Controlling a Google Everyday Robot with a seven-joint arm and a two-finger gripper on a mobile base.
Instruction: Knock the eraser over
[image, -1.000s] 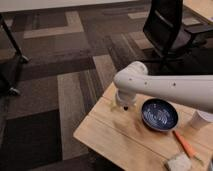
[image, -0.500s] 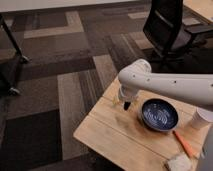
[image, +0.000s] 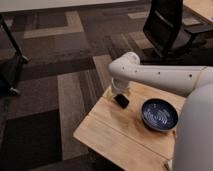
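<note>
The eraser (image: 121, 101) is a small black block on the wooden table (image: 115, 135), near its far left edge. It looks tilted; I cannot tell whether it stands or lies flat. My gripper (image: 118, 93) hangs from the white arm (image: 160, 75), which reaches in from the right. It sits directly above the eraser's far end and is mostly hidden by the white wrist housing. I cannot tell whether it touches the eraser.
A round dark blue patterned bowl (image: 159, 114) sits on the table to the right of the eraser. A black office chair (image: 167, 25) stands beyond the table. The table's left edge drops to carpeted floor (image: 60, 75). A dark stand (image: 12, 60) is at the far left.
The view has not shifted. The wrist has moved slightly along the far table edge, and the black eraser now shows plainly just below it.
</note>
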